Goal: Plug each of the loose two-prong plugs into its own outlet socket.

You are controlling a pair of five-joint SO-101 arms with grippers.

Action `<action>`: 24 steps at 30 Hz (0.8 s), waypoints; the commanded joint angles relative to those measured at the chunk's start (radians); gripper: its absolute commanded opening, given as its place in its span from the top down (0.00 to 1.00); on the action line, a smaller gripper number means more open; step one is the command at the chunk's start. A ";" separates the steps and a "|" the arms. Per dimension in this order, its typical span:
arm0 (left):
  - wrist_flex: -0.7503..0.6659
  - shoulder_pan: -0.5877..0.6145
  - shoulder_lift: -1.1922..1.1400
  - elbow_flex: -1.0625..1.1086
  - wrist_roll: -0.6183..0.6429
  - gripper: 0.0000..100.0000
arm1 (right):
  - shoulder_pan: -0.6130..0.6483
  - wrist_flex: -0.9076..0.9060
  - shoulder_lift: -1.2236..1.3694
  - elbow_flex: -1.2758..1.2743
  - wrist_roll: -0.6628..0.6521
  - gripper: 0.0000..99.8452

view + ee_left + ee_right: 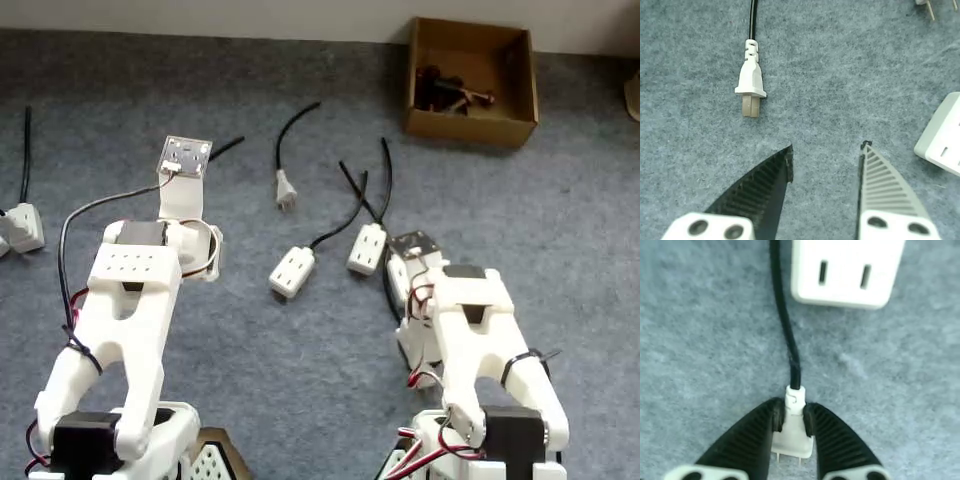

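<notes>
One cardboard box [468, 128], dark items [450, 92] inside.

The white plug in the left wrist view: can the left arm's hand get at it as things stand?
Probably yes. The left hand is open, the plug lies flat on the carpet just ahead of it, and nothing lies between them.

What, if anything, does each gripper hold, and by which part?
The right gripper clamps a white two-prong plug by the sides of its body, near the cord. The left gripper is open, holding nothing.
</notes>
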State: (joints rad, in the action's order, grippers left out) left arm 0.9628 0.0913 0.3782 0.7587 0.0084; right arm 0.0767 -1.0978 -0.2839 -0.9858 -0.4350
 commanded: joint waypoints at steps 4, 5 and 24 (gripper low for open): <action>-0.014 0.012 0.039 -0.004 0.006 0.79 | 0.010 -0.185 -0.012 0.193 -0.049 0.99; -0.014 0.012 0.039 -0.004 0.006 0.79 | 0.013 -0.216 -0.012 0.222 -0.063 0.99; -0.015 0.012 0.039 -0.004 0.006 0.79 | 0.033 -0.512 -0.013 0.544 -0.080 0.99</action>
State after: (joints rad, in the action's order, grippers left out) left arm 0.9628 0.0913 0.3782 0.7587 0.0084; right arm 0.0859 -1.5581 -0.2823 -0.5317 -0.5010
